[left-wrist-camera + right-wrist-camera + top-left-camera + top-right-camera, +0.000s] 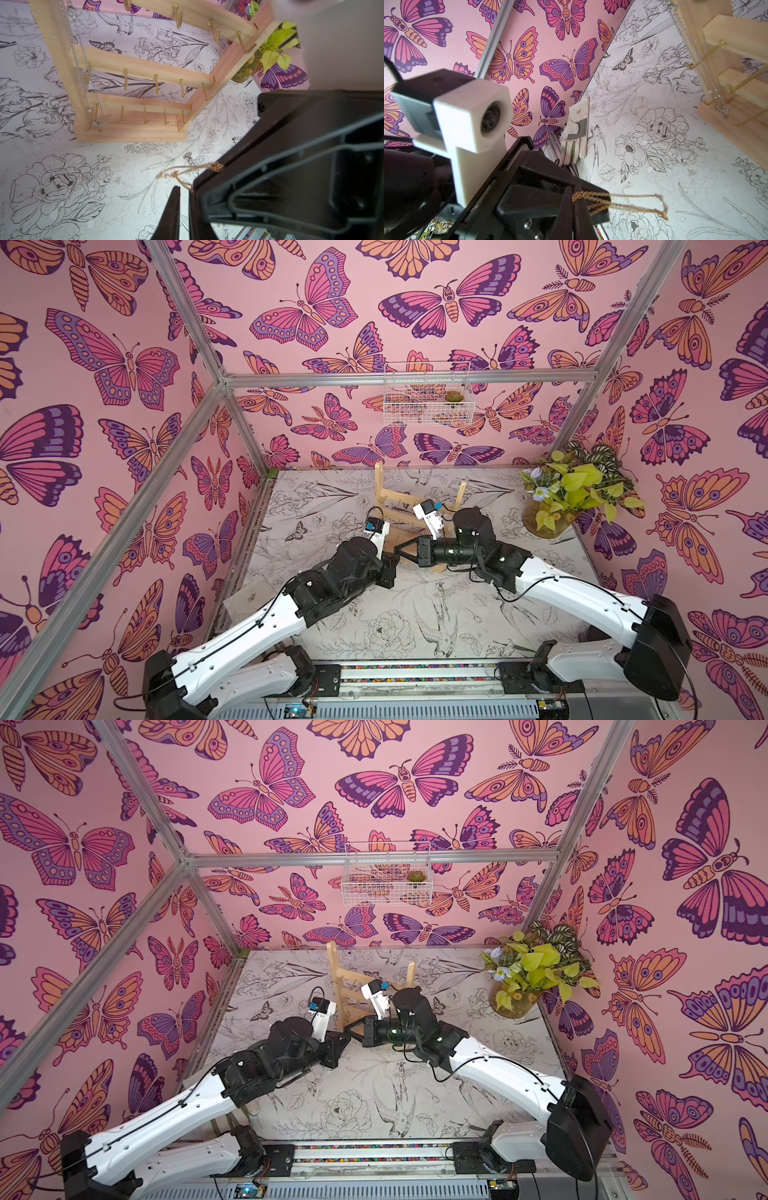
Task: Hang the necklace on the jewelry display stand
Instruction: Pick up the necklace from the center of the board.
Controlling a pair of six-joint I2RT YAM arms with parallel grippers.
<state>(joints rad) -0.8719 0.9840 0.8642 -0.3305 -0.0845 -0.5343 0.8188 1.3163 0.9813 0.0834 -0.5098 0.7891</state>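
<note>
**Necklace held, not yet hung**

The right gripper [207, 176] has its jaws clamped on the necklace [591, 199], whose loop dangles above the bench [62, 187] near the jewelry display stand [133, 128]. The left gripper [182, 199] has its jaws nearly together at the chain, and I cannot tell whether they grip it. Next, probably: spread the loop over a hook [182, 88].

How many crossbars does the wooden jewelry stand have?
3 on the stand: top crossbar, middle crossbar, lowest crossbar just above the base; none seems hidden.
</note>
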